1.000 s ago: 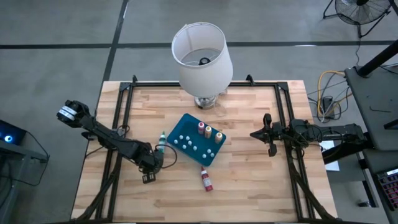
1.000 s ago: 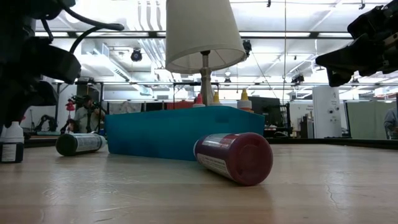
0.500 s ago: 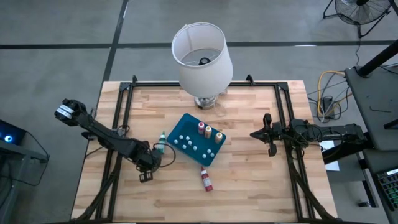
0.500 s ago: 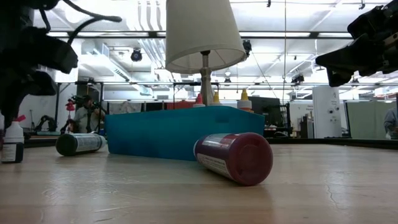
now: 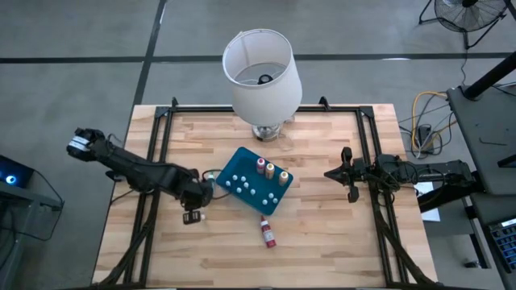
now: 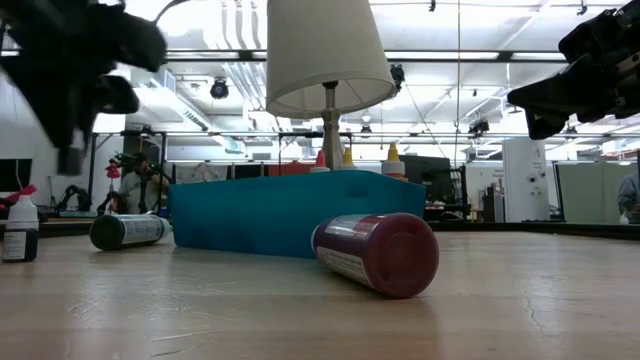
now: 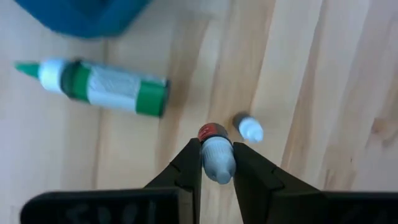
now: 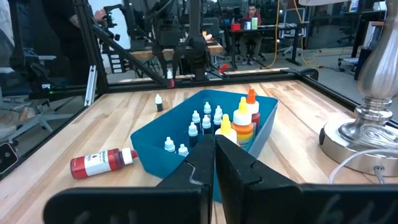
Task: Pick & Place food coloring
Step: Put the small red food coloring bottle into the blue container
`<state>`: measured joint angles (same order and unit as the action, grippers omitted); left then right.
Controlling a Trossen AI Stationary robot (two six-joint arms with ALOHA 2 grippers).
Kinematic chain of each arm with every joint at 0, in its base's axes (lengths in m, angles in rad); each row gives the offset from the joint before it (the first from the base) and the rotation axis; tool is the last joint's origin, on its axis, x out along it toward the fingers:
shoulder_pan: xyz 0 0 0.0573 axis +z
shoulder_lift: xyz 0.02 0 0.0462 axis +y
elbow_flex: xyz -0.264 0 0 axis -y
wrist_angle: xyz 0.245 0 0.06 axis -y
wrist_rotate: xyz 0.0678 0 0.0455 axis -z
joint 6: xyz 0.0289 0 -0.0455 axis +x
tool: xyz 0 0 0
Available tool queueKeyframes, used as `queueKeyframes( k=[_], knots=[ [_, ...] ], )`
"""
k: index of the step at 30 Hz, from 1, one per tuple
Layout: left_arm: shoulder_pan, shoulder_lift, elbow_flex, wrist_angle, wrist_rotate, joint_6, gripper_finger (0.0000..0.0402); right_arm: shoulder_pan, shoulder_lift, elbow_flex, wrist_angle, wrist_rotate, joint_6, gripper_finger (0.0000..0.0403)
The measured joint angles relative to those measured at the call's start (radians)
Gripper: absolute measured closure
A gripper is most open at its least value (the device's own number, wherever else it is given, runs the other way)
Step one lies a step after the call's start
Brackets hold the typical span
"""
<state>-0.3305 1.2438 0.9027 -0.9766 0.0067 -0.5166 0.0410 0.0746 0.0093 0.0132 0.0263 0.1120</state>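
Note:
My left gripper [image 5: 200,195] hangs above the table just left of the teal tray [image 5: 242,193], shut on a small food coloring bottle [image 7: 216,160] with a pale cap and a red lower end. Below it a green bottle [image 7: 102,88] lies on its side, and another small white-capped bottle [image 7: 250,128] stands on its base. A red bottle [image 5: 267,232] lies on its side near the tray's near corner. Several small bottles and three taller ones [image 5: 271,170] stand in the tray. My right gripper [image 5: 348,174] waits shut at the table's right edge. My left gripper pinches the small bottle's pale cap end [image 7: 219,172] between its two fingers [image 7: 188,168], one on each side. The fingers come from above, pointing steeply down. The bottle is lifted clear of the table, its red lower end [image 7: 208,132] reaching past the fingertips.
A lamp with a white shade [image 5: 262,68] stands at the far middle on a metal base [image 8: 367,134]. Black rails [image 5: 161,137] run along the table's left, right and far edges. Bare wood [image 5: 322,242] lies along the near side.
My left gripper has risen from table height and gone a little toward the far edge, closer to the tray's left corner. The standing small bottle, the green bottle and the red bottle have kept their places.

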Motion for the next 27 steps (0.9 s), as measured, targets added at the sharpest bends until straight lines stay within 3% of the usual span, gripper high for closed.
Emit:
queueKeyframes(
  k=[12, 27],
  knots=[
    [0.175, 0.091, 0.15, 0.007, -0.006, 0.231, 0.0356, 0.0, 0.0, 0.0, 0.0, 0.0, 0.0, 0.0394],
    [0.297, 0.344, 0.42, 0.015, 0.004, 0.486, 0.0356, 0.0, 0.0, 0.0, 0.0, 0.0, 0.0, 0.0394]
  ],
)
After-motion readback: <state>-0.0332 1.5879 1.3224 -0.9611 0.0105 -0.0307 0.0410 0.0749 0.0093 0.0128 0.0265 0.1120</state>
